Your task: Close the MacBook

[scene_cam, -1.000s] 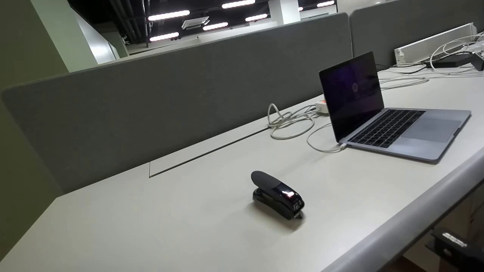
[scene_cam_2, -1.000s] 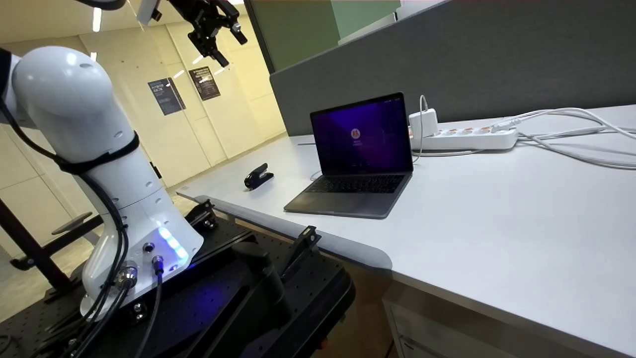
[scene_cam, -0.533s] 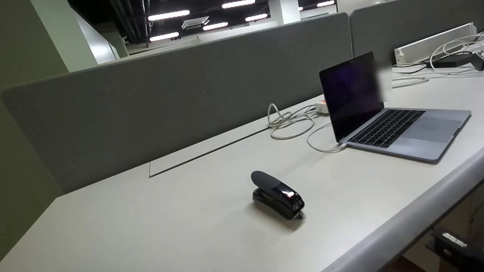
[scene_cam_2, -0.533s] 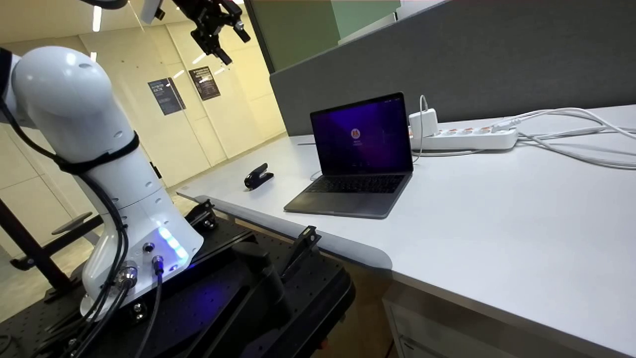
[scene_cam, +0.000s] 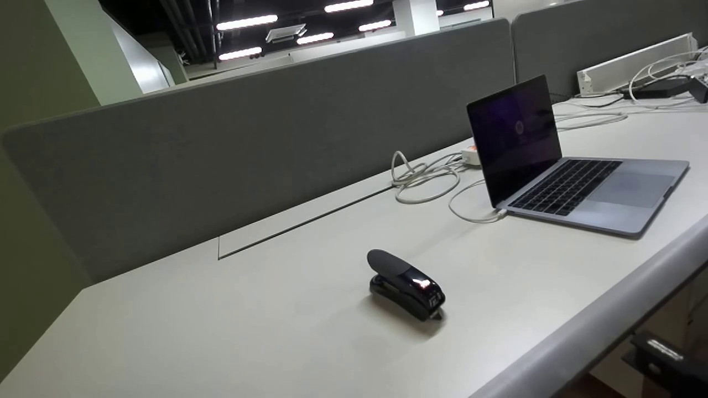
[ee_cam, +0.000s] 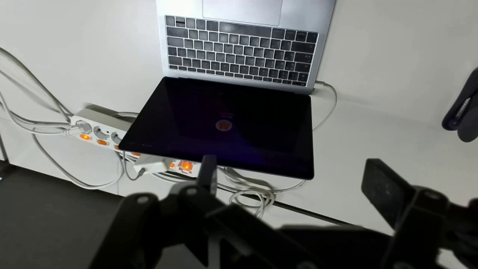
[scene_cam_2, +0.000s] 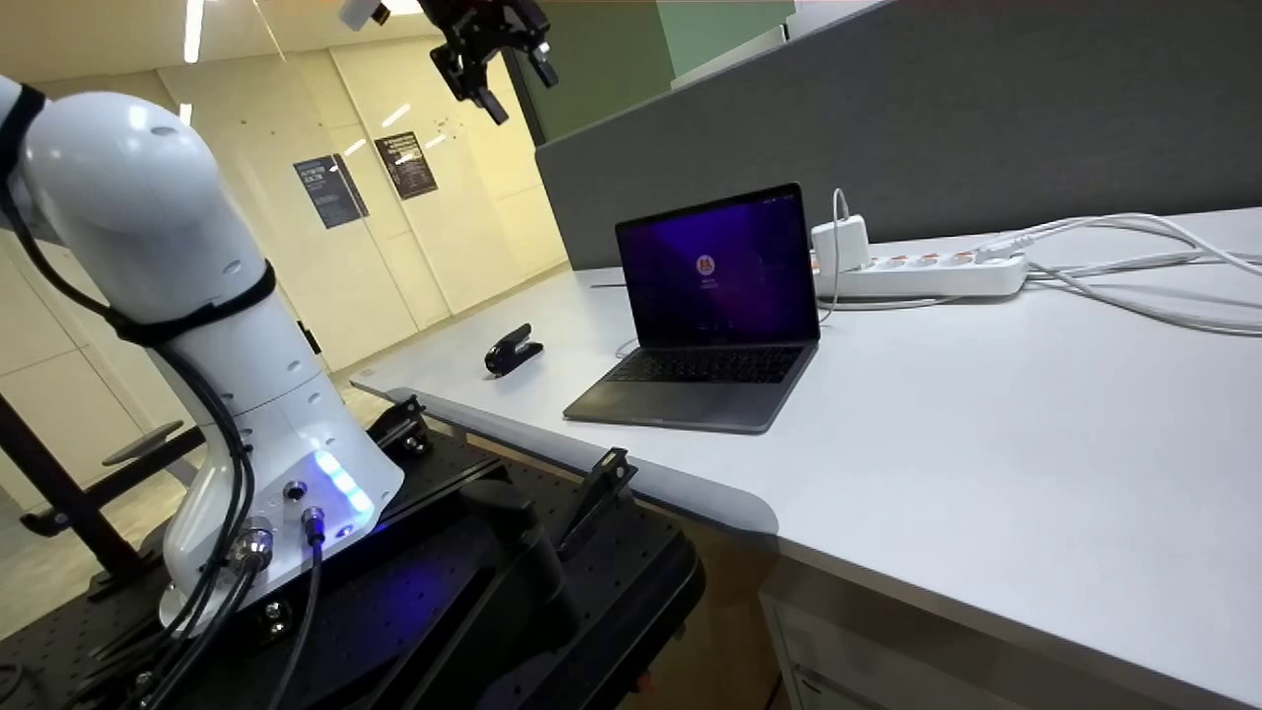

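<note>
Set wide apart at fingers (ee_cam: 385, 191), w/ nothing btwn. In an exterior view, find gripper (scene_cam_2: 520, 91) high above desk (scene_cam_2: 996, 414), well apart fr. MacBook (scene_cam_2: 715, 296) sitting there; can't tell exact height. In wrist view, look up-pic fr. fingertips for top edge of lid (ee_cam: 224, 112): at one tip in pic, prob. well below it in fact. Running roughly parallel to line btwn tips, w/ other tip past lid's corner on stapler (scene_cam_2: 511, 352) side, so off-center re lid's long axis. On robot's side of lid: keys (ee_cam: 242, 52), in plain sight.

Judge as approach step, not yet into closing, given raised, leaned-back lid. For next move, prob. want to shift along edge to lid's middle, drop behind it on divider (scene_cam_2: 937, 118) side, then push twd keys & press down. Could catch strip (scene_cam_2: 917, 285) or charger (scene_cam_2: 841, 245) just behind lid if too low; could also slide whole MacBook rather than fold it. Watch cord (ee_cam: 334, 101) plugged into MacBook's stapler-side edge: might get tugged by any such slide.
</note>
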`<state>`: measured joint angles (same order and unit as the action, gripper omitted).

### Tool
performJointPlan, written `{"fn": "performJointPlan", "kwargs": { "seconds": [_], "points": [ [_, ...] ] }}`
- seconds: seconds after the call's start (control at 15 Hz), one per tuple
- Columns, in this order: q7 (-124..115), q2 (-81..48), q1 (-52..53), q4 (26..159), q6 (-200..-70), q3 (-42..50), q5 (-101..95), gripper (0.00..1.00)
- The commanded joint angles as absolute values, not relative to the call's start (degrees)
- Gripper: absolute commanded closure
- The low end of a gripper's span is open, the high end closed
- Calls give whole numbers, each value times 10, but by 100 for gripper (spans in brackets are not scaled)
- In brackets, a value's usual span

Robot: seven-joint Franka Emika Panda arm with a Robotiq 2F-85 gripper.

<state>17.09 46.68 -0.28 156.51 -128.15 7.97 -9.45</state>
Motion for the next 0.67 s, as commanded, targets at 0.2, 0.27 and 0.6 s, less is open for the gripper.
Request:
{"fn": "performJointPlan", "kwargs": {
  "seconds": [0.2, 0.27, 0.6],
  "points": [
    [428, 339, 69, 1443, -1248, 203, -29, 0],
    [473, 327, 74, 1426, -1230, 213, -14, 0],
    [469, 322, 36, 1429, -1230, 181, -7, 0]
  ]
}}
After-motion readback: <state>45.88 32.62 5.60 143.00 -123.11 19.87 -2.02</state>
